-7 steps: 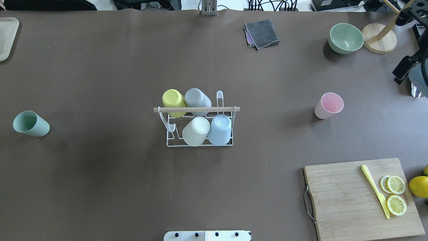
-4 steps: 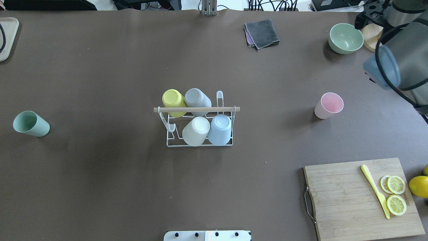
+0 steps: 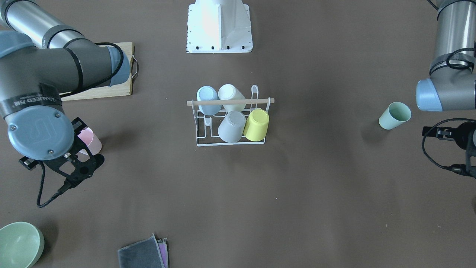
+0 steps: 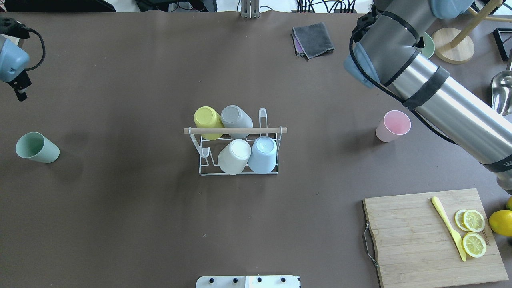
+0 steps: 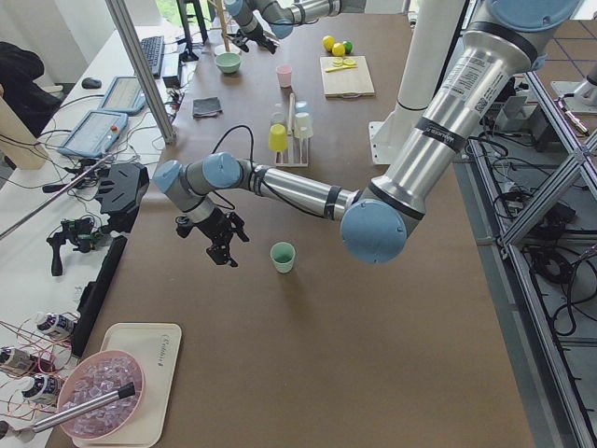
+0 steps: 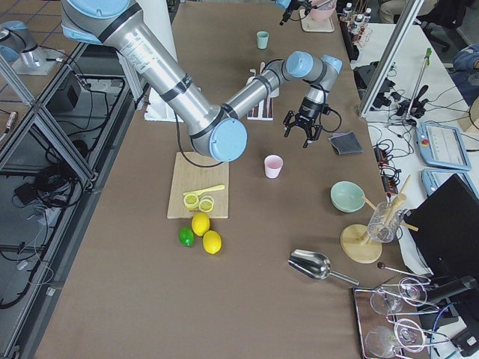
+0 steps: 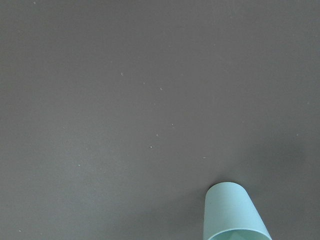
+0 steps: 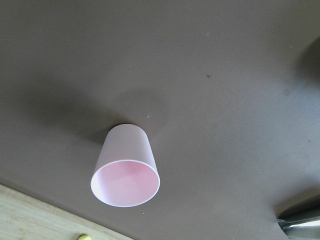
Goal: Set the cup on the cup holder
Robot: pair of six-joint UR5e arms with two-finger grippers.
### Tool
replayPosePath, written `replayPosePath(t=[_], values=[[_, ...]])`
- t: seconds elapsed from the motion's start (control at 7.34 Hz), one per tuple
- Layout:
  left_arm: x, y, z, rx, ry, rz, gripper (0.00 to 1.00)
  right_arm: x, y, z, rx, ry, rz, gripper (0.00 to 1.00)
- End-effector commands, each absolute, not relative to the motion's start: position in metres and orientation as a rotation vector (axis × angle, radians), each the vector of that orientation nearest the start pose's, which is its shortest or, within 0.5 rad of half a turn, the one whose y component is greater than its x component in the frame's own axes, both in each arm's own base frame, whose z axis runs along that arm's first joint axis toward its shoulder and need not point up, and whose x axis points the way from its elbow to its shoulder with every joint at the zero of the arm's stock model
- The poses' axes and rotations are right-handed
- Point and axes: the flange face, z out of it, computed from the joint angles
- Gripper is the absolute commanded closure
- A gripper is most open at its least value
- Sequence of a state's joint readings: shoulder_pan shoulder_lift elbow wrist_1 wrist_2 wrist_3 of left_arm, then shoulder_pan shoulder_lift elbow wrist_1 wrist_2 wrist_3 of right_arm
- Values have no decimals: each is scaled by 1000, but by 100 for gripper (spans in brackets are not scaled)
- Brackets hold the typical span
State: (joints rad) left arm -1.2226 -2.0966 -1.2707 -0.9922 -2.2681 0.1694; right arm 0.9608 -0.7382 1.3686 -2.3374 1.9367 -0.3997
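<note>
While both arms hang over opposite ends of the bench (image 4: 120, 208), you get a usable look at both grippers. Right fingers (image 6: 305, 137) and left fingers (image 5: 224, 254) are wide open and hold nothing.

Pink cup (image 4: 394, 125) stands upright, mouth up, near the right fingers and lower, not touching. Mint cup (image 4: 37, 147) stands the same way near the left fingers, apart. Cup holder (image 4: 239, 173) sits mid-bench between both sets of fingers, well apart from each.

Holder load: yellow cup (image 4: 207, 118), grey cup (image 4: 235, 116), cream cup (image 4: 234, 156) and light blue cup (image 4: 263, 154), all upside down. Two bare prongs (image 4: 262, 116): one beside the grey cup, one beside the cream cup. Wooden rod (image 4: 234, 130) spans the top above them.

Around the right fingers: green bowl (image 3: 18, 243) and folded grey cloth (image 4: 313, 39) lie on the side away from the base. Bamboo cutting board (image 4: 408, 240) lies base-side, carrying yellow knife (image 4: 448, 228) and lemon slices (image 4: 474, 220), with whole lemon (image 4: 502, 223) just beside it.

Surface: smooth matte brown sheet with faint specks. Cups are tapered and matte. Holder is thin white wire. Aluminium framing (image 5: 140, 65) and cabled desks line the bench.
</note>
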Motion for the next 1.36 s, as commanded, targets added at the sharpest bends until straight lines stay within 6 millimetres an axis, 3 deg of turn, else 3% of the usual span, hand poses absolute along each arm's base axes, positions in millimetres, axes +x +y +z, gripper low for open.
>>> replayPosePath(t=[0.0,0.27,0.54,1.23], values=[[192,-638,559,-463,675,383,3,-393,-636,329,-245,-267,-1102,0],[201,-644,562,-505,700,360,3,-431,-612,340,-291,-195,-1180,0],[224,-640,569,-552,688,373,3,-463,-604,353,-346,-142,-1239,0],[258,-624,596,-632,685,387,3,-509,-571,385,-419,-8,-1335,0]])
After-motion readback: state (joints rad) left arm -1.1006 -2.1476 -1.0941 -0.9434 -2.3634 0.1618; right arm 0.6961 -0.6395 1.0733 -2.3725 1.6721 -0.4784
